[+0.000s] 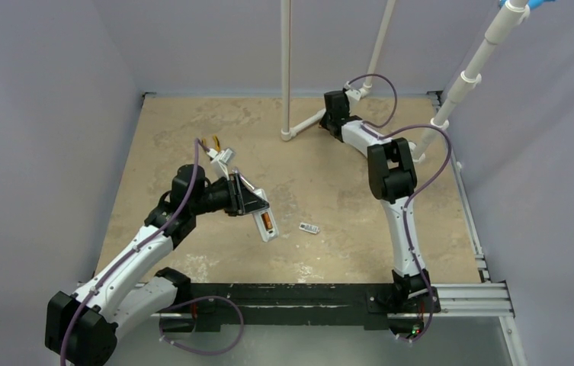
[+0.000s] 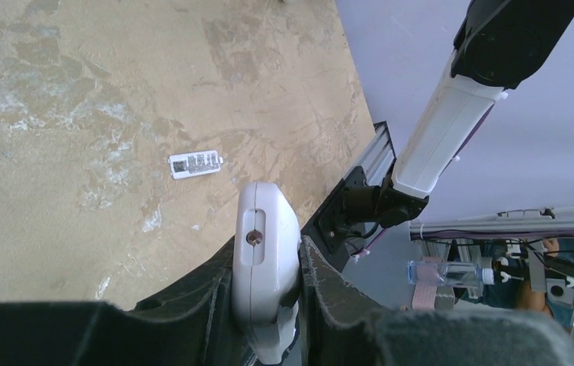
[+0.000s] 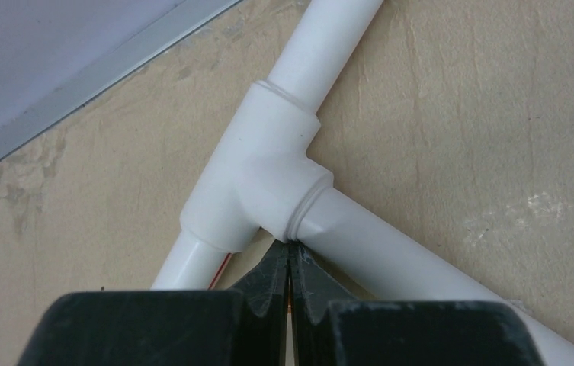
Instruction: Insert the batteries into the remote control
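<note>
Orange battery (image 1: 266,222) lengthwise: overhead view only

The desk (image 1: 344,191) is tan and matt, mottled and rough-looking with pale scuffs. The remote control (image 2: 267,259) is smooth white plastic with a soft sheen, and the battery (image 1: 266,222) in it shows coppery metal. The left fingers (image 2: 337,297) and right fingers (image 3: 268,278) are matt black and scratched. The pipe tee (image 3: 257,175) is glossy white plastic. The near rail (image 1: 466,293) is silver metal.
</note>
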